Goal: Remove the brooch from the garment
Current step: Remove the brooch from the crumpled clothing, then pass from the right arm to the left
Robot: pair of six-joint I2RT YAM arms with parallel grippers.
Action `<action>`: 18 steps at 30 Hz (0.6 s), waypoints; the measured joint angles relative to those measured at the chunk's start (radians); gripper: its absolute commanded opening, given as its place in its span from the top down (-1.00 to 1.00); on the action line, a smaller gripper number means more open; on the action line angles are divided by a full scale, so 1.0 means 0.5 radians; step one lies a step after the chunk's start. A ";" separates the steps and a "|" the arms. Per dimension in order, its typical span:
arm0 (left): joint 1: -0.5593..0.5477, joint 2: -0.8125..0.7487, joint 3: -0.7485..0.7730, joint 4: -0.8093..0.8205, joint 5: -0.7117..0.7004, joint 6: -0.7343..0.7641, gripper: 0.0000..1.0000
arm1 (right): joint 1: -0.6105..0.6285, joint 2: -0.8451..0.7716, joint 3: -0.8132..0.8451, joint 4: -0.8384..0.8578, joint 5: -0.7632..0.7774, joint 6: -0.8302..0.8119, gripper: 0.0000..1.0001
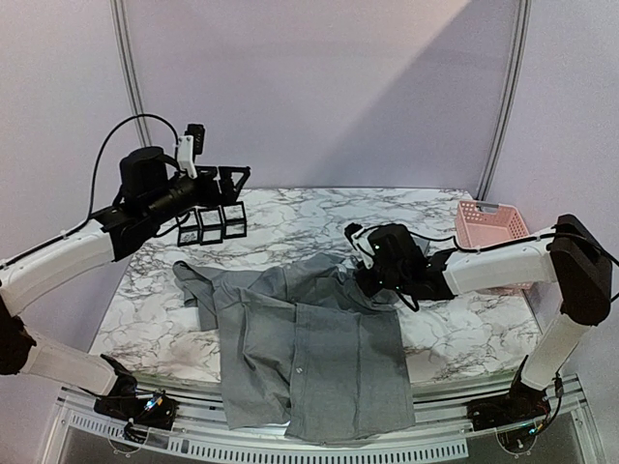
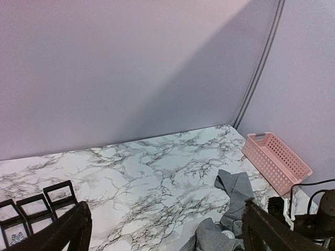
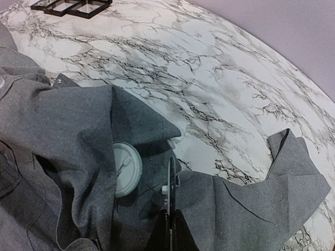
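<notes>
Right pincer (image 3: 170,180): fingers together, tips holding a thin round brooch edge-on above the garment (image 3: 63,130), near a white round disc (image 3: 125,170), which sits half under a fabric fold. Garment lies spread across the worktop (image 3: 209,78) centre. Left pincer (image 2: 167,235): fingers wide apart, raised above the worktop's far left.

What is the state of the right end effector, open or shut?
Shut: the right end effector shows fingers pressed together, no gap, over the garment.

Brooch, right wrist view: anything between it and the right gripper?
Nothing. The brooch is held in the shut right gripper; the white round disc on the cloth below is a separate thing, its bare part facing the gripper. A fold of the grey shirt covers the disc's far side, hiding that edge. Nothing visible in the way.
</notes>
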 measured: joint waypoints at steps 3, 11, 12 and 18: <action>0.006 -0.049 0.083 -0.102 -0.039 0.005 -0.99 | -0.054 -0.053 0.000 -0.032 -0.067 0.028 1.00; 0.006 -0.105 0.130 -0.338 0.079 0.066 -0.99 | -0.431 -0.401 0.204 -0.124 -0.645 0.128 1.00; 0.002 -0.093 0.127 -0.365 0.121 0.076 -0.98 | -0.457 -0.420 0.268 -0.156 -0.726 0.130 1.00; -0.098 0.012 0.127 -0.452 0.552 0.172 -0.95 | -0.479 -0.435 0.597 -0.365 -1.192 0.132 1.00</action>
